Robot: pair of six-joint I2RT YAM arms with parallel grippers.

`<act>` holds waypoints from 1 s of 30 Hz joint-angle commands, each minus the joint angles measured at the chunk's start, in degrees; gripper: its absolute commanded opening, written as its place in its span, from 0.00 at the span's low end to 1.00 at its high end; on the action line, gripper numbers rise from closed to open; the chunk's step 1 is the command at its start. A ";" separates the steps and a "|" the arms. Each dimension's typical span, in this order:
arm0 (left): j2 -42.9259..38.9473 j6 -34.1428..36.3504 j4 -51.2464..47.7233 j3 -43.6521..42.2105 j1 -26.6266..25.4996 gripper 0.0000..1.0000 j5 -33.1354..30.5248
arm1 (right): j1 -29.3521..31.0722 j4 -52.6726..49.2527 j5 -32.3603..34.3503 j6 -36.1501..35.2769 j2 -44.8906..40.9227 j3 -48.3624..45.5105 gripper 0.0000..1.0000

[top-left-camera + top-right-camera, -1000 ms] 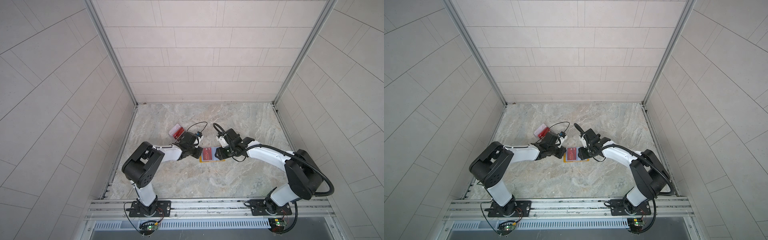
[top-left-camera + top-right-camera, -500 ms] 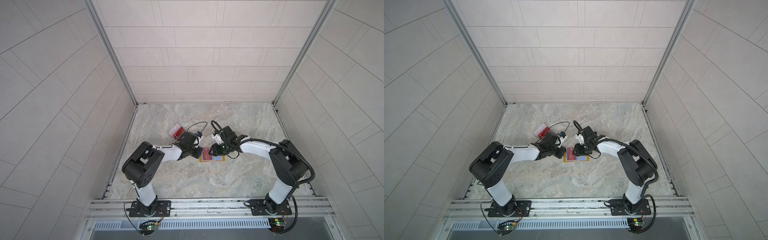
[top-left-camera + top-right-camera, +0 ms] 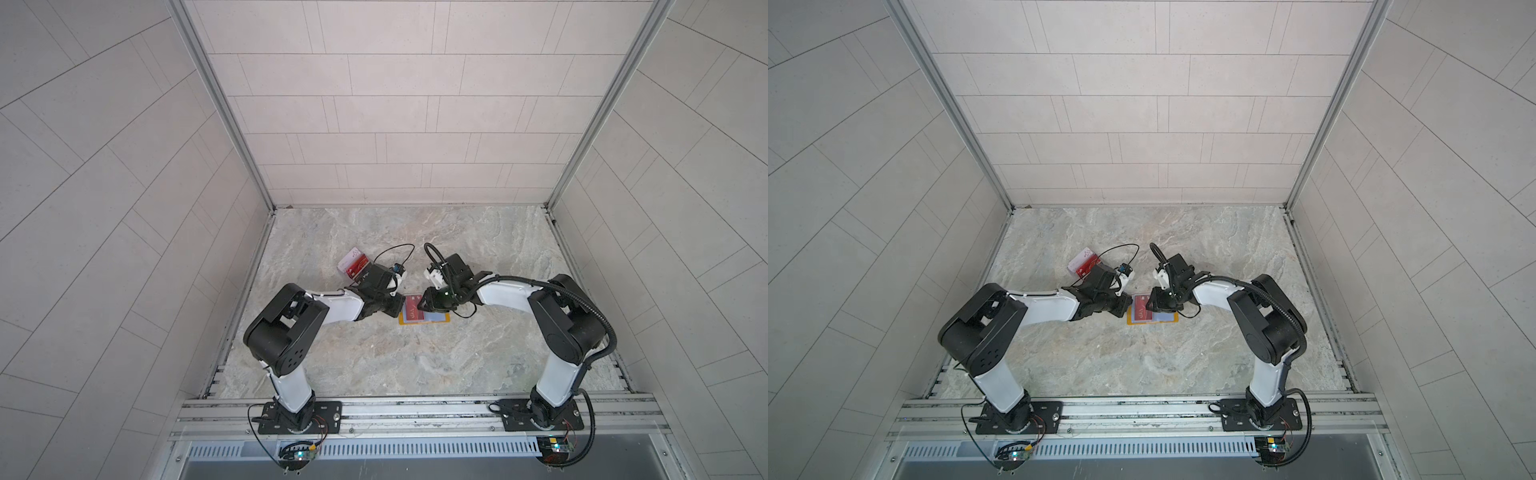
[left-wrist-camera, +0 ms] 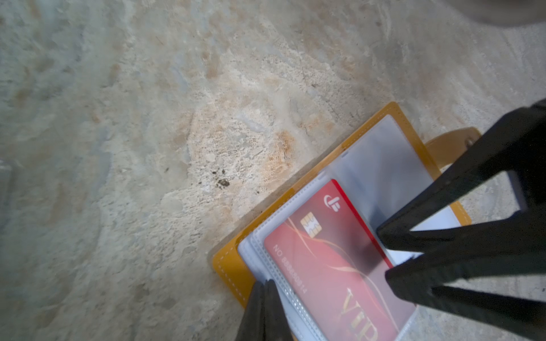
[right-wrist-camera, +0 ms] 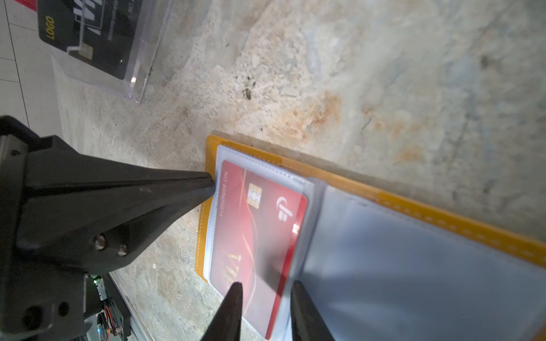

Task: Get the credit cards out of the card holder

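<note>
Item under inspection: a mustard-yellow booklet-style card holder (image 3: 424,323) (image 3: 1154,323). It lies open and flat on the grey marble bench (image 3: 415,365), near the centre of the frame in both top views.

Its clear bluish plastic sleeves face up. The left page holds a red plastic credit card with gold "VIP" print and a chip (image 4: 325,259) (image 5: 254,236). One long edge of the card shows bare past the sleeve opening at the fold.

Left gripper (image 4: 265,285) (image 5: 210,184): jaws clenched together. The tip rests against the outer edge of the sleeves on the holder's left cover. Whether any sleeve is pinched between the jaws cannot be told.

Right gripper (image 5: 266,283) (image 4: 383,254): jaws stand narrowly apart. One finger is over the red card and the other over the sleeve just past the card's exposed edge. The card lies flat beneath them and is not lifted. Contact with it cannot be confirmed.

In both top views the two grippers face each other over the holder's left half, with a gap between them.

A clear plastic box (image 3: 352,266) (image 5: 139,73) sits up and to the left of the holder. It holds red and whitish cards, and the right wrist view shows a black one as well.
</note>
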 commanded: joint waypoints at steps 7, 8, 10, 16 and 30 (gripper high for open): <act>0.36 0.78 -4.03 -1.64 -0.26 0.00 -0.28 | -0.21 1.79 -1.38 1.56 1.04 -0.97 0.28; 0.33 0.80 -4.03 -1.60 -0.26 0.00 -0.23 | -0.22 1.85 -1.47 1.67 1.13 -0.99 0.28; 0.34 0.91 -4.12 -1.53 -0.26 0.00 -0.23 | -0.18 2.09 -1.73 1.71 1.12 -1.01 0.27; 0.26 0.94 -4.29 -1.65 -0.26 0.00 -0.23 | -0.21 2.78 -2.60 1.89 1.19 -1.18 0.26; -0.54 0.48 -3.77 -2.88 -0.26 0.00 -0.27 | -1.14 5.88 -5.20 3.62 2.19 -1.90 0.25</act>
